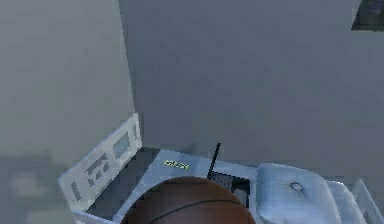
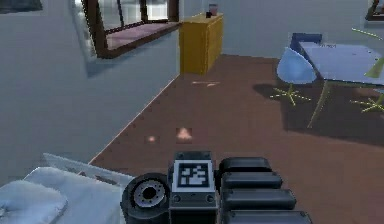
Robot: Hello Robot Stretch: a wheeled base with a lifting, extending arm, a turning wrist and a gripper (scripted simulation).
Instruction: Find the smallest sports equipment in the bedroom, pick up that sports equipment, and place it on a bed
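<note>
Grey walls (image 1: 250, 80) meet in a corner in the forward view, with a dark framed picture high up at the right. In the arm side view a brown floor (image 2: 230, 120) runs open from the arm out to a yellow cabinet (image 2: 200, 42) against the far wall. A grey wall with a wood-framed window (image 2: 125, 30) bounds it on that view's left. On that view's right stands a pale tabletop (image 2: 345, 55) on thin yellow-green legs, with a blue chair (image 2: 298, 66) just beside it. A white slatted frame (image 1: 100, 165) stands at the forward view's lower left, edging a pale bed (image 1: 150, 182). A white pillow (image 1: 295, 185) lies at the lower right. The basketball (image 1: 185, 205) sits at the forward view's bottom edge, in the middle, cut off by that edge and in front of the pale bed. It is a brown-orange dome with dark seams curving over it, and being round it points no way. I cannot tell what it rests on. The arm (image 2: 250, 185) is low in the arm side view, with a white marked square (image 2: 196, 175) at its end. The gripper (image 2: 150, 198) shows as a dark round body to the left of the square. Its fingers cannot be made out, so I cannot tell whether they grip anything. A small flat yellow patterned thing lies on the pale bed. A few small patches of light fall on the open floor.
</note>
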